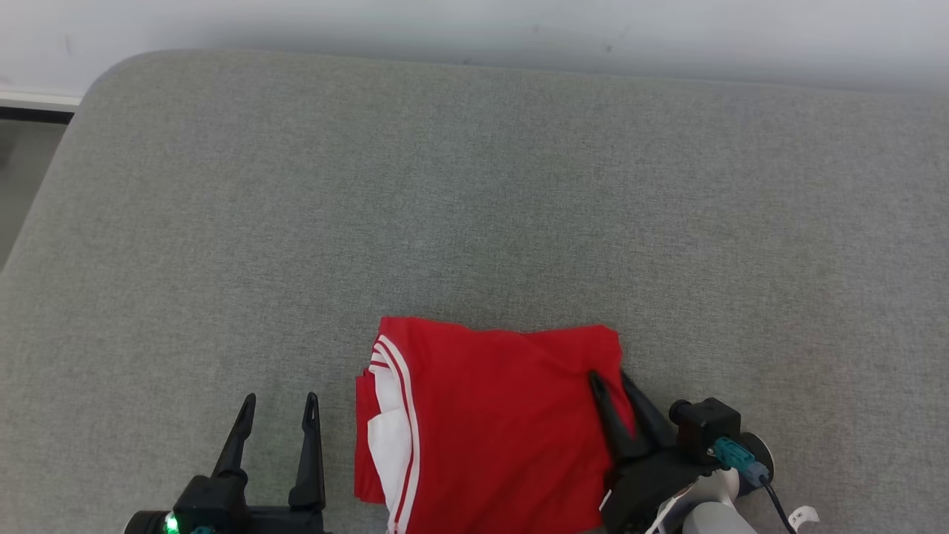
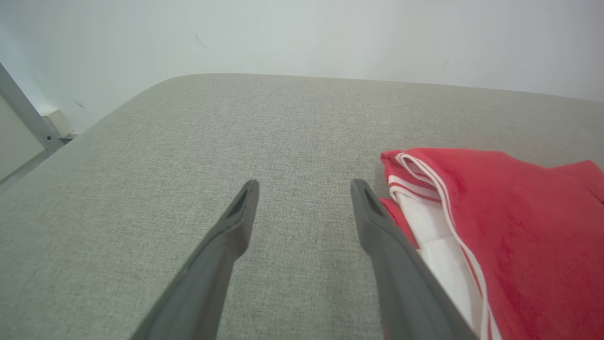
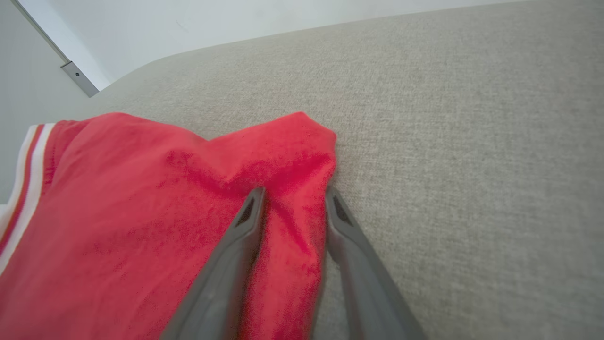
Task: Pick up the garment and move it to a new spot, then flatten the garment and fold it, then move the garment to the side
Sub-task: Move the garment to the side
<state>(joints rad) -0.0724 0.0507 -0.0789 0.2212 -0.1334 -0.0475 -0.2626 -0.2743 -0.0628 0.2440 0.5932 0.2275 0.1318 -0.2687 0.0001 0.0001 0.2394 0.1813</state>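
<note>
While right gripper [image 1: 609, 377] is pinching a fold at right edge of garment [image 1: 489, 415], left gripper [image 1: 281, 400] is hanging with fingers wide apart just left of it | garment is lying folded at near edge of cushion [image 1: 474, 185], near end cut off, long axis unclear | cushion is stretching away beyond, both sides

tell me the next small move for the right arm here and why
Probably pinch the right gripper fingers firmly onto the garment's right edge before any lift. A ridge of red cloth sits between them, but whether it is gripped tight is unclear. The left gripper is open over the grey cushion, beside the garment's striped left edge, so the right side alone would carry it.
</note>
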